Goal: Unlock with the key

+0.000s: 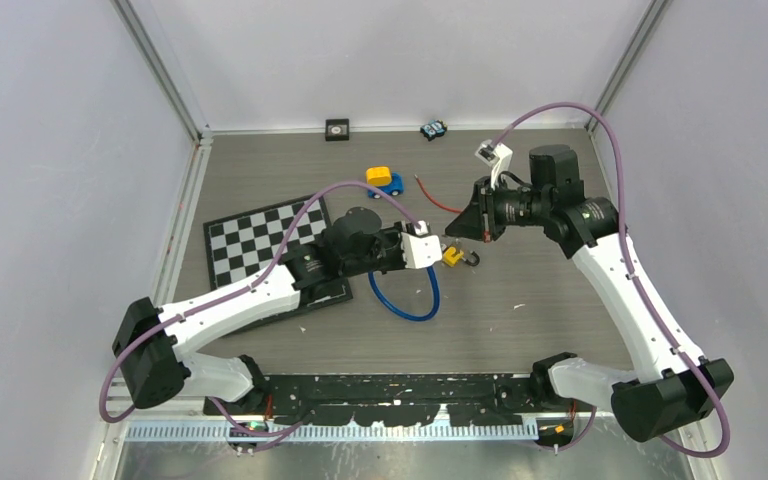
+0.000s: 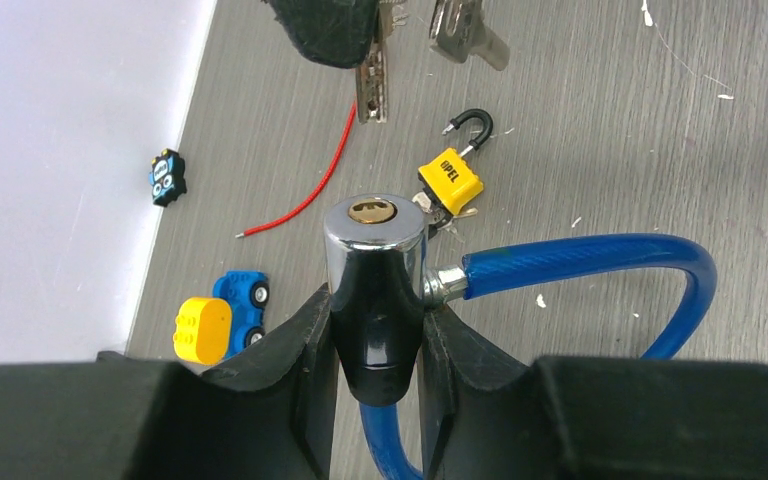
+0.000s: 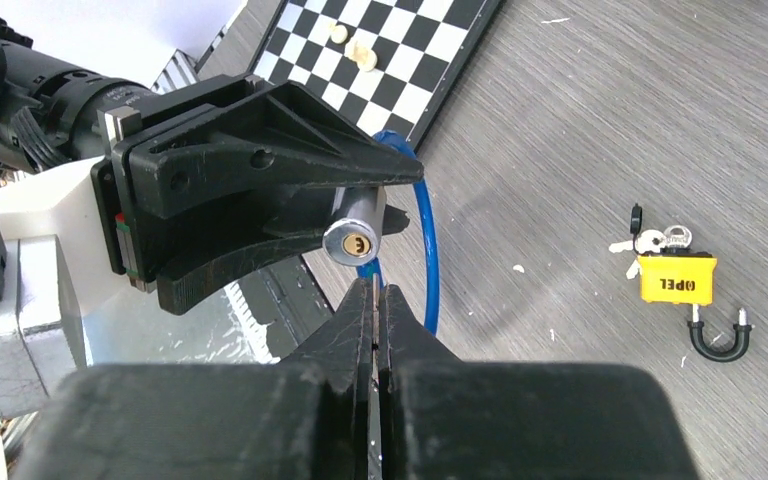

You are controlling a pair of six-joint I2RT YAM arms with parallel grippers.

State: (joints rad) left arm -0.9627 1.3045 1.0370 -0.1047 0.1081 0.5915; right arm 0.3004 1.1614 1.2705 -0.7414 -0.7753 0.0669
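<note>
Left pincer (image 2: 377, 305) clamping cable lock cylinder (image 2: 375, 240), right pincer (image 3: 375, 295) pinching key (image 2: 371, 85), near keyhole (image 3: 352, 242)

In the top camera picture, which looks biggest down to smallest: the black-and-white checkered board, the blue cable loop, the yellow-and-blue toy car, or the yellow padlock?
From biggest to smallest:
1. black-and-white checkered board
2. blue cable loop
3. yellow-and-blue toy car
4. yellow padlock

Left arm (image 1: 230, 300), right arm (image 1: 620, 280): white links, black joints, purple cables (image 1: 560, 104); left hand (image 2: 378, 300), right hand (image 3: 374, 300) black
</note>
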